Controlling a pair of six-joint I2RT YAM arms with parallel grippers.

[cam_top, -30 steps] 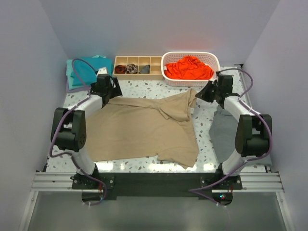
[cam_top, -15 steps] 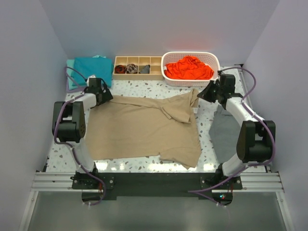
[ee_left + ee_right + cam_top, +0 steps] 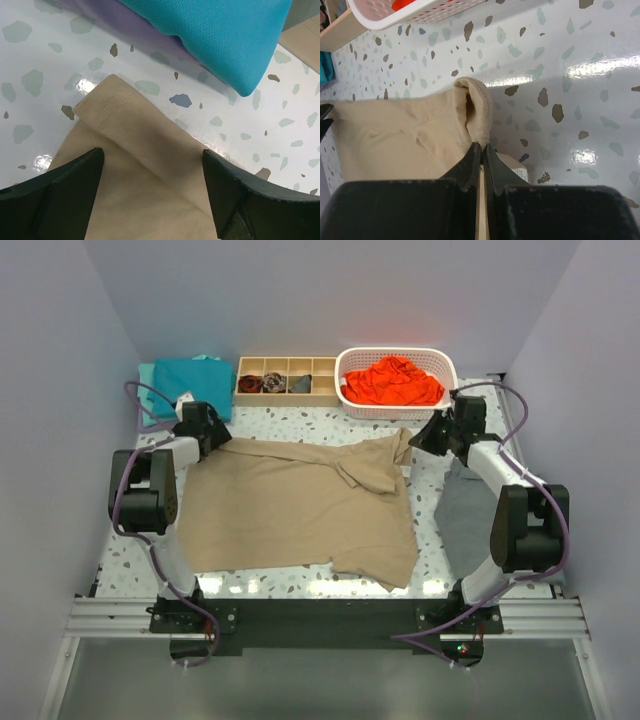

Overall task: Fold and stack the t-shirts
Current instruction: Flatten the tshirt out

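Two robot arms work at the far corners of a tan t-shirt spread on a speckled desk.

The desk [image 3: 300, 420] carries the tan t-shirt [image 3: 300, 510], which lies flat between both sets of fingers. A folded teal t-shirt [image 3: 215, 30] sits just beyond the left fingers [image 3: 65, 192]. An orange-red t-shirt [image 3: 392, 380] fills a white basket [image 3: 345, 375] beyond the right fingers [image 3: 481, 150]. The left fingers stand released, straddling the tan shirt's hemmed corner. The right fingers are clenched on a small fold of its edge. That thin pinch could slip under a pull, and the left fingers might catch only one layer as they close, which would skew the fold.
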